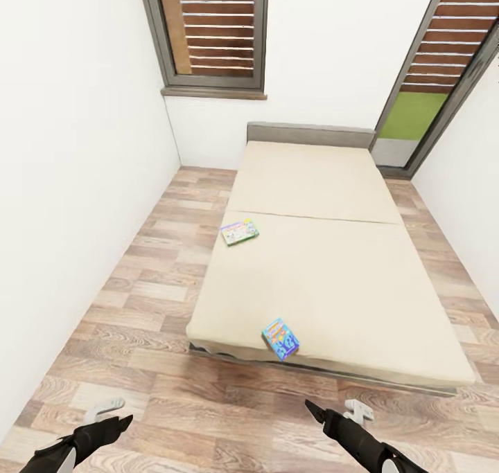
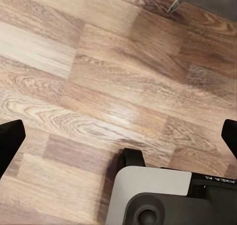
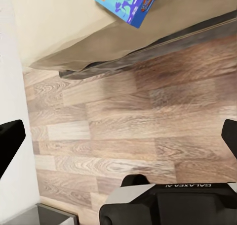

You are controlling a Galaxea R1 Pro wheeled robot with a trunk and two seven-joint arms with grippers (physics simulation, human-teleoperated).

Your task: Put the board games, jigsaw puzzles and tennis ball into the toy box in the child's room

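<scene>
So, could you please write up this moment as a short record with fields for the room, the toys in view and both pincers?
place: bedroom with a beige bed on a wood floor
toy 1: blue board game lying flat near the bed's foot edge
toy 2: green board game lying flat near the bed's left edge, farther up
left pincer: open, empty, over the floor
right pincer: open, empty, over the floor short of the bed
windows: two slatted windows in the far wall

Bright, even rendered light, soft shadow under the bed (image 1: 312, 279), faint sheen on the floor (image 2: 118, 116), wide-angle stretching at edges.
</scene>
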